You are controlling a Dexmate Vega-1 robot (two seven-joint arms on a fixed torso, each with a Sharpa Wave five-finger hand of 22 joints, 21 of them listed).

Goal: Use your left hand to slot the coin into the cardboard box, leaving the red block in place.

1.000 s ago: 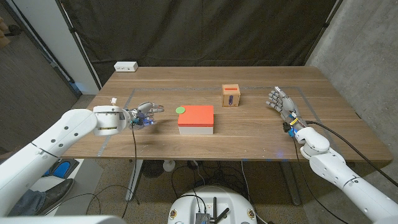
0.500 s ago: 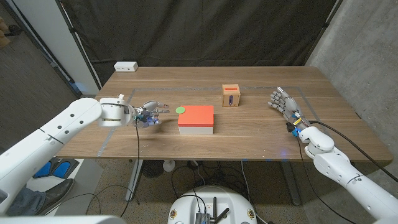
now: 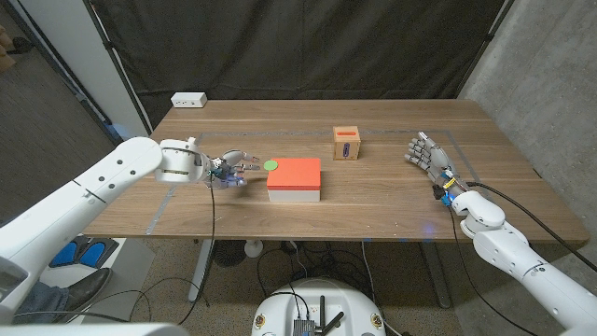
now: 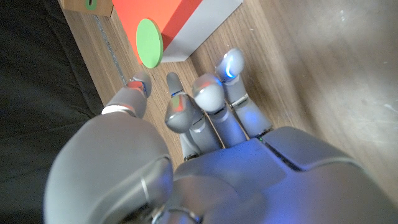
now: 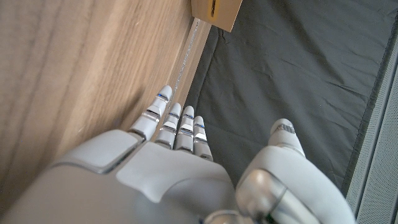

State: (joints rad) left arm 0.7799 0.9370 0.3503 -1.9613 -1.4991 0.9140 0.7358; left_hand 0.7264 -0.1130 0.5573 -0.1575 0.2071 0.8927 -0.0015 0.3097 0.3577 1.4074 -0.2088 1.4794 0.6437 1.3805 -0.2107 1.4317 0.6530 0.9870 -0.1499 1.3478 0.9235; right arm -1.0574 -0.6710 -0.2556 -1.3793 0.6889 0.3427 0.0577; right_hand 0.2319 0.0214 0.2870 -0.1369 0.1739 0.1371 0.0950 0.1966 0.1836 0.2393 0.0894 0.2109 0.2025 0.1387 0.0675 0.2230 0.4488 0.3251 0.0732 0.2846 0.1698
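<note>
A flat green coin lies on the far left corner of the red block, which sits on a white base. The small cardboard box with a slot in its front stands beyond the block, to its right. My left hand hovers just left of the coin, fingers apart and reaching toward it, holding nothing. My right hand stands upright near the table's right side, fingers straight and empty.
A white power strip lies at the table's far left corner. A thin taped line marks a rectangle on the wooden table. Black curtains hang behind it.
My left hand has moved right, closing in on the coin. My right hand has drifted slightly right. Coin, block and box stay put.
</note>
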